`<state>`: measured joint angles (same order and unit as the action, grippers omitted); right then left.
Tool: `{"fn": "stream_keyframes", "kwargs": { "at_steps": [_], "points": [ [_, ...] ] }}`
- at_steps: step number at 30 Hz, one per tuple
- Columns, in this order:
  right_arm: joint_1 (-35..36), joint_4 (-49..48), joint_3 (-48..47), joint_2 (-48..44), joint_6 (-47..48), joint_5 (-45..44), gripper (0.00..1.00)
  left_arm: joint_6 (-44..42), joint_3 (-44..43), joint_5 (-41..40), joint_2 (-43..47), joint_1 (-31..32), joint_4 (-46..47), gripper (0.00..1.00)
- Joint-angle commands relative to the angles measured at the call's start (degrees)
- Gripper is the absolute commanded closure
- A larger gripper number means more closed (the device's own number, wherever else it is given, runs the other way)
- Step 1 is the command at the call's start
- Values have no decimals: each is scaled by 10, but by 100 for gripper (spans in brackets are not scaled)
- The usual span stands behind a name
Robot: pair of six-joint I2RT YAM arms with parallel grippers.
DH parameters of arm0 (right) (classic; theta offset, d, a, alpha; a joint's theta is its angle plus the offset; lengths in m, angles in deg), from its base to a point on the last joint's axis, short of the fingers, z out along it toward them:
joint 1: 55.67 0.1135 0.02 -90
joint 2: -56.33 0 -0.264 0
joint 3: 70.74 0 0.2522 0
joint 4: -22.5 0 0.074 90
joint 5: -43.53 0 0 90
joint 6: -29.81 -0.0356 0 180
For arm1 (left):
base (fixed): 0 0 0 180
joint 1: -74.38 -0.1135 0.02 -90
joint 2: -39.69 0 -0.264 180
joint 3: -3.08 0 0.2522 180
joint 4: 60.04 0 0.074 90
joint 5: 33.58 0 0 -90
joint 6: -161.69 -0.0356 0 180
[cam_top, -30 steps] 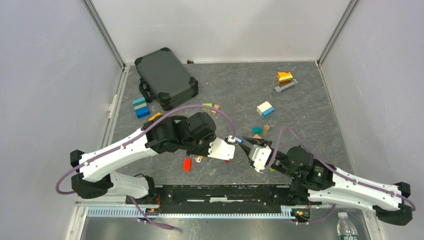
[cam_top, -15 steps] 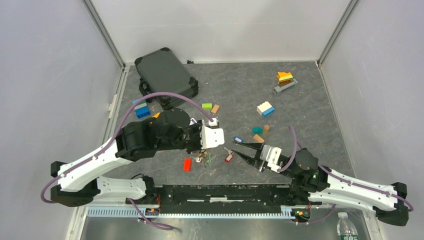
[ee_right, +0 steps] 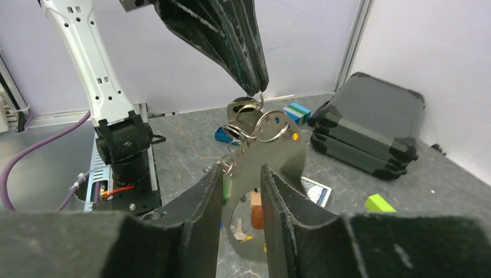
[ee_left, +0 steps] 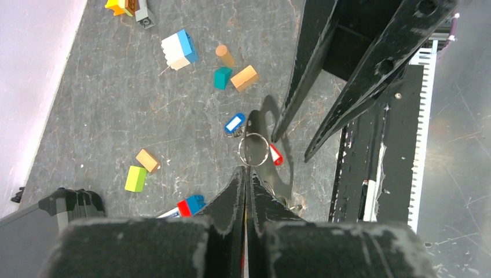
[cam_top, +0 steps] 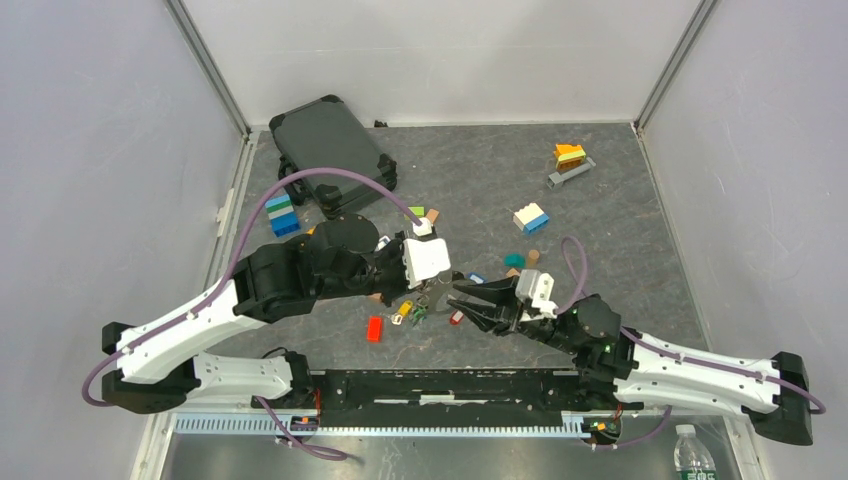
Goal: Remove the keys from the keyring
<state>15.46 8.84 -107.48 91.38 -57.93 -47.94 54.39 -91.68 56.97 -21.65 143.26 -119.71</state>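
From above, the left pincer and right pincer meet tip to tip over the table, the keys hanging below. The left wrist view shows its jaws closed on the thin keyring. The right wrist view shows the other's fingers parted around the dangling bunch, clamping nothing. Light, stiff, slippery metal will likely swing; a key's plastic head seems the best hold.

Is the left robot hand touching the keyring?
Touching. The right wrist view shows the left gripper with its fingertips shut together, pinching the top of the keyring, which hangs down from them.
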Motion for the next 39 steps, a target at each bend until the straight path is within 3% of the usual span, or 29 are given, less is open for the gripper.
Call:
{"fn": "stream_keyframes", "kwargs": {
  "at_steps": [1,6,13,19,24,29,35,39],
  "points": [
    [1,-35,-18,14,-48,-6,68,39,-6,9,2,1,50,98],
    [2,-34,-16,18,-47,-3,72,55,-8,7,-2,2,55,98],
    [3,-70,-9,26,-59,53,65,83,-9,3,-5,1,65,98],
    [6,-82,-10,40,-66,18,63,103,-4,15,-8,2,82,98],
    [8,-88,-7,43,-68,-34,68,108,-1,25,-9,1,88,98],
    [8,-110,-2,49,-82,-36,70,110,3,27,-9,1,93,98],
    [8,-121,-2,53,-92,-30,66,111,9,30,-8,1,99,98],
    [8,-113,-6,60,-94,-54,71,114,10,32,-8,1,104,98]
  ]
}}
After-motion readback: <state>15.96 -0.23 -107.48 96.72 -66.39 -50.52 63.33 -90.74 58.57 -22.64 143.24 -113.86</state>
